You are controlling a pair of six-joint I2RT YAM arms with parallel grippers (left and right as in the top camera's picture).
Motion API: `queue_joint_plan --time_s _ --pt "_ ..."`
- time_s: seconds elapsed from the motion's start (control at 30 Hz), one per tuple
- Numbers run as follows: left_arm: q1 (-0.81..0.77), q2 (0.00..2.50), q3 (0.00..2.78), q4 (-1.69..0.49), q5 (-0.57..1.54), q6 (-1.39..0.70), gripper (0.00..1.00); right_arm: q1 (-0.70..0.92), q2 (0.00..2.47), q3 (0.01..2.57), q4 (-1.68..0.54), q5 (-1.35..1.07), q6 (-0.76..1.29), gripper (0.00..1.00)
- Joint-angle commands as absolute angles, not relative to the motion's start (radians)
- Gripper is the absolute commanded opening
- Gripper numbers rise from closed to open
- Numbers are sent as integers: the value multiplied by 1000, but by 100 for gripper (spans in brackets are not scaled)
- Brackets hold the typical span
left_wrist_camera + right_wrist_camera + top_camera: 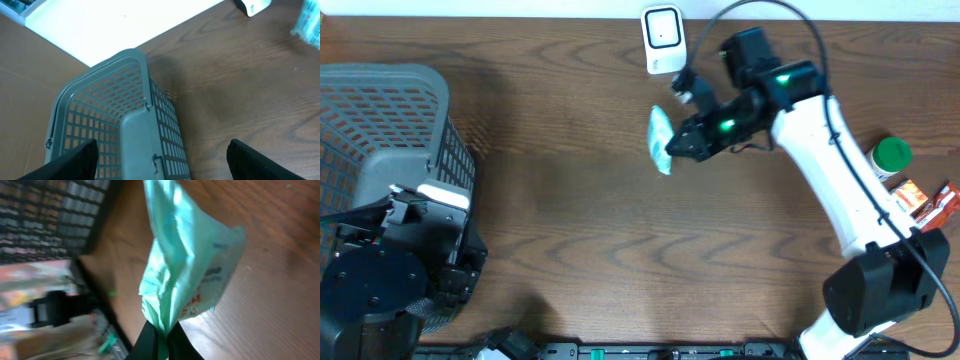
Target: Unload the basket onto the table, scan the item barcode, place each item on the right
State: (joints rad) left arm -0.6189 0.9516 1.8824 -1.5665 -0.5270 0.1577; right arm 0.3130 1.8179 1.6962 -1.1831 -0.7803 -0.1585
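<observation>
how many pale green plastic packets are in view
1 packet, pinched in the shut right gripper, just in front of the white box-shaped scanner at the far edge. More may hide in the grey plastic basket.

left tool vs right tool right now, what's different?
Left tool is open and empty; right tool is shut on the mint-green packet. Left tool is at the grey basket; right tool is near the white scanner. Both tools are black.
</observation>
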Motion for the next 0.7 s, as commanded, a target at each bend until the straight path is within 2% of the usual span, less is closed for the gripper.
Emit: queue_joint_plan --time_s 0.0,0.13,0.37,0.5,0.67 --pt "-619 945 1882 -1567 -535 160 82 236 1835 1625 -1180 -1098 -292 1" --pt "-619 945 1882 -1567 -535 160 82 143 1835 1503 -1083 -1270 -375 1" --pt "-619 945 1882 -1567 -535 160 82 19 1835 1229 -671 -1501 -356 1" --pt "-619 945 1882 -1567 -535 160 82 22 1835 1116 -496 -1454 -326 1" --pt "-619 945 1882 -1567 -535 160 83 51 1835 1013 -420 -1406 -232 1"
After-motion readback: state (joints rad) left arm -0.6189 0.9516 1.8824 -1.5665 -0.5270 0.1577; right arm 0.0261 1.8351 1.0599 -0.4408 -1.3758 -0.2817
